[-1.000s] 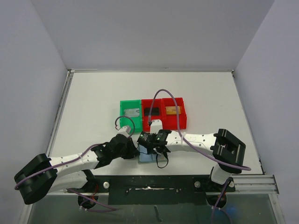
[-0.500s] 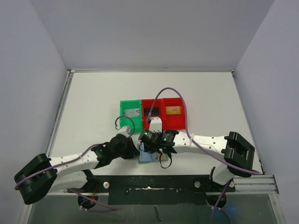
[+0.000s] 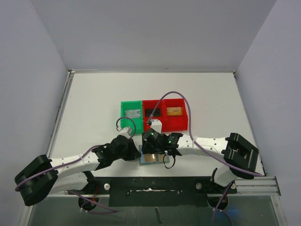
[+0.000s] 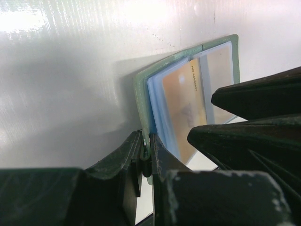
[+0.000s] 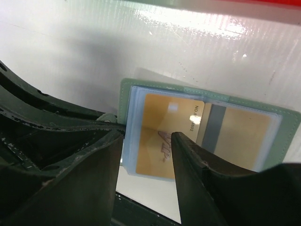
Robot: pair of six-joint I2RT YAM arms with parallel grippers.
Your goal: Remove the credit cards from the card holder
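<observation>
Left pincer: jaws squeezed together on the left edge of the card holder, pinning it flat on the table right in front of my arms.

Right pincer: jaws about halfway apart and gripping nothing, as far as I can see. It hangs low over the open holder, with one fingertip right at the gold card. Can't tell if it's actually pressing on the card or just above it.

Card holder: lying open, see-through pockets facing up, close to the near edge of the table and in front of the bins.

Done so far: looks like three cards are out. There's a grey card in the green bin, plus a black card and a tan card in the red bin.

Left to do: at least two more by my count. One is the gold card in the pocket under my right fingers. The other is the striped card in the pocket next to it. The pockets look layered, so there could be more underneath, no way to tell from here.

Progress guess: somewhere past halfway, not finished.

Current step, I reckon: left holds the holder down while right tries to get the gold card sliding out of its pocket.
</observation>
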